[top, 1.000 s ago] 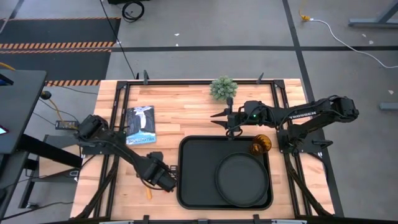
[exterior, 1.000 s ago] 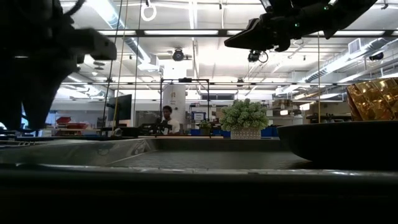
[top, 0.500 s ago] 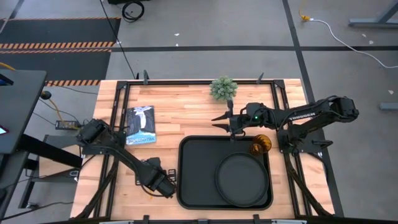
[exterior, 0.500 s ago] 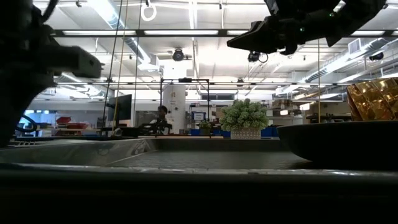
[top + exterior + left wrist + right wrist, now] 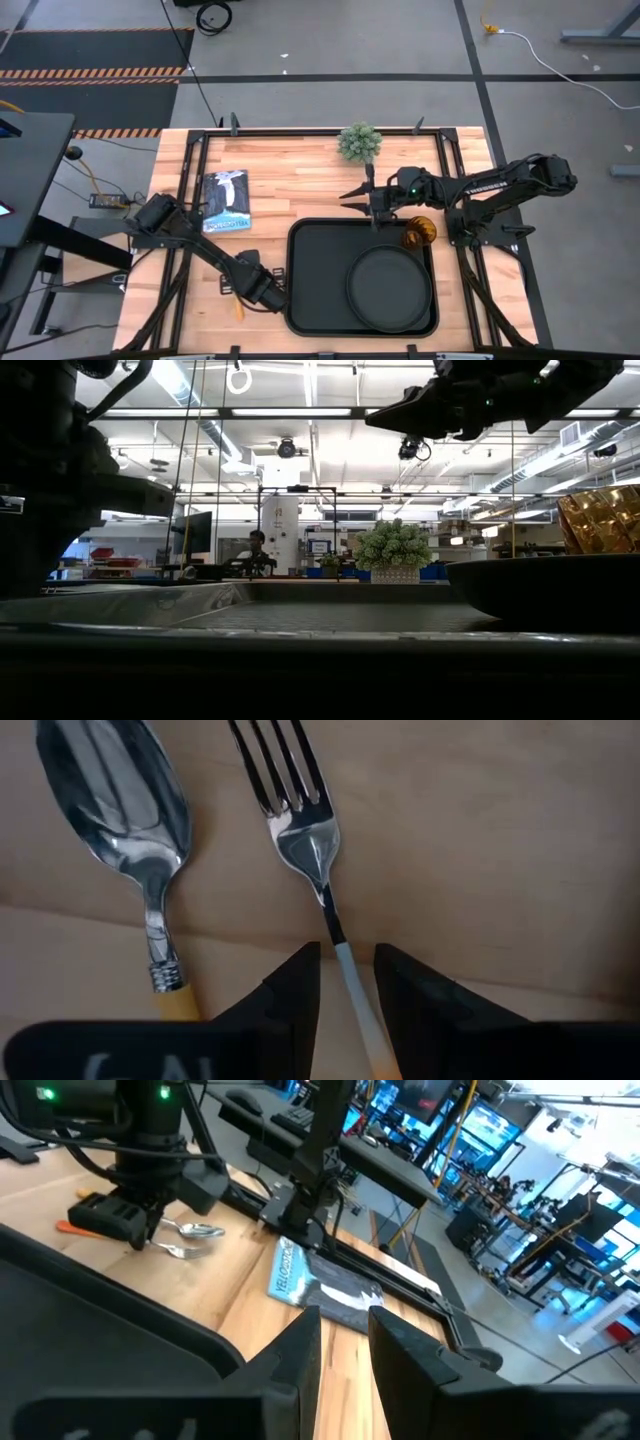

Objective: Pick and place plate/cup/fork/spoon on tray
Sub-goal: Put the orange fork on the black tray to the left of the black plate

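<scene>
The fork (image 5: 305,830) and the spoon (image 5: 130,810) lie side by side on the bare wood, left of the tray (image 5: 315,270). An orange handle end (image 5: 238,306) shows by the tray's near left corner. My left gripper (image 5: 347,982) hangs low over them, open, with one finger on each side of the fork's thin handle (image 5: 340,955). I cannot tell whether they touch it. The black plate (image 5: 385,285) lies on the tray's right half. The amber cup (image 5: 418,233) stands at the tray's far right corner. My right gripper (image 5: 362,192) hovers over the tray's far edge, narrowly open and empty.
A small potted plant (image 5: 359,142) stands at the table's far edge and a blue-white book (image 5: 226,201) lies at the far left. The left half of the tray is bare. A person (image 5: 255,550) shows in the room far behind the table.
My left arm has shifted a little toward the table's near side, and its gripper has settled over the fork and spoon. The plate, the cup and the tray have kept their places.
</scene>
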Controlling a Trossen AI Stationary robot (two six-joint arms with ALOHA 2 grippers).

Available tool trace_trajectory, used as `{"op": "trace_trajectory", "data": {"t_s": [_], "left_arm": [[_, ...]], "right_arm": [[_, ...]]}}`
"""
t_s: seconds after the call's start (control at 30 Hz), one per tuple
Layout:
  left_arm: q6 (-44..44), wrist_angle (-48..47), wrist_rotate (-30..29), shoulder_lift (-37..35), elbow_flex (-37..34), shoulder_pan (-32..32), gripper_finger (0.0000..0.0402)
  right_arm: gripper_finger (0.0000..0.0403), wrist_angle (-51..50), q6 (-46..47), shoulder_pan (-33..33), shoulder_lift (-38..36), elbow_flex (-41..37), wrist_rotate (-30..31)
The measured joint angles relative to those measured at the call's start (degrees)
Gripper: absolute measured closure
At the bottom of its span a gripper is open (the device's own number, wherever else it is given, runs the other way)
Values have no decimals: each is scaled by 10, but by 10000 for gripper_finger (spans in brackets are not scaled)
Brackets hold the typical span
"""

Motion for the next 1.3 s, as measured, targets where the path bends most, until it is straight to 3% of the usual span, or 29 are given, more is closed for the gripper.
{"op": "trace_trajectory", "data": {"t_s": [0.17, 0.5, 0.93, 1.3], "left_arm": [[1, 3, 3, 0, -1, 0, 307], [25, 13, 7, 1, -1, 1, 389], [79, -35, 6, 6, 20, 3, 383], [89, -101, -56, 5, 87, 9, 381]], "right_arm": [[309, 1, -3, 5, 0, 0, 0], [309, 1, -4, 5, 0, 0, -2], [309, 1, -4, 5, 0, 0, -2], [309, -7, -3, 5, 0, 0, 24]]}}
